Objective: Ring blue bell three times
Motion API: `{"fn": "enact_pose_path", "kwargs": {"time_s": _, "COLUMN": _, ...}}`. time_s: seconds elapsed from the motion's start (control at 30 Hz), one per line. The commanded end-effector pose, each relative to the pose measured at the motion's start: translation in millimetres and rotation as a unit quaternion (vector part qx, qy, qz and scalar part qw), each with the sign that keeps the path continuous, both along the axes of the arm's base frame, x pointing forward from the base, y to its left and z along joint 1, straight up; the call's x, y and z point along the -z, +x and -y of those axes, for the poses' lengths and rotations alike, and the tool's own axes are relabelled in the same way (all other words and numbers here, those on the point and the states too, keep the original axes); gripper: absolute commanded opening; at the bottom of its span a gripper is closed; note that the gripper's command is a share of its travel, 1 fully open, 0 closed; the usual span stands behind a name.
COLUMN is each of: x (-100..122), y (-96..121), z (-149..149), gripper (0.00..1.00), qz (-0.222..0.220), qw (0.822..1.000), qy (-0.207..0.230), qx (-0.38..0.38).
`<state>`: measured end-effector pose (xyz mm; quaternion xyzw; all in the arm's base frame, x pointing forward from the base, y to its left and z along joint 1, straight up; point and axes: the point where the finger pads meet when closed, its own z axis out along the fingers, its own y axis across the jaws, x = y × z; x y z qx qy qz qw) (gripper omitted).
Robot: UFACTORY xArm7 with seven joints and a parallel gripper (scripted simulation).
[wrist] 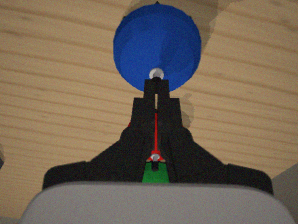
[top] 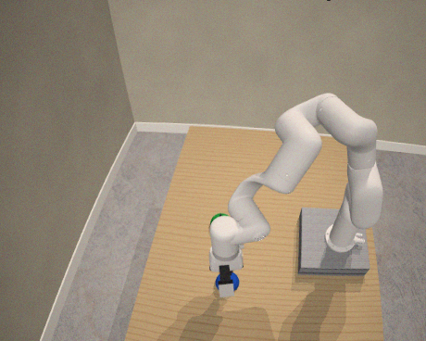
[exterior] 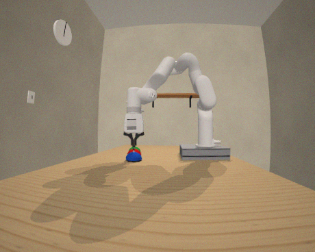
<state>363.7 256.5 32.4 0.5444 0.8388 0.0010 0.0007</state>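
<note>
My claw (wrist: 157, 86), clenched on nothing, hangs over the button of the blue bell (wrist: 156, 47) on the wooden table (top: 181, 195), bare wood open around it.

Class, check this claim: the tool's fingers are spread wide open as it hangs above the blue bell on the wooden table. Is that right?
Not quite. The tool is shut, its fingers pressed together with nothing between them, as the wrist view shows. It does hang above the blue bell on the wooden table.

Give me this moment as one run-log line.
hand: shut, empty | position: over blue bell, fingertips at its button | red and green bells behind | contact: cannot tell
</note>
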Motion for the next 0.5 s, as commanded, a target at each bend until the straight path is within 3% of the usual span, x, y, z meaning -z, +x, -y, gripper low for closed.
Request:
{"fn": "enact_pose_path", "kwargs": {"time_s": 0.0, "x": -1.4, "y": 1.3, "z": -0.9, "gripper": 0.0, "qz": 0.002, "qw": 1.0, "qy": 0.001, "qx": 0.0}}
{"fn": "enact_pose_path", "kwargs": {"time_s": 0.47, "x": 0.7, "y": 1.3, "z": -0.9, "gripper": 0.0, "qz": 0.002, "qw": 1.0, "qy": 0.001, "qx": 0.0}}
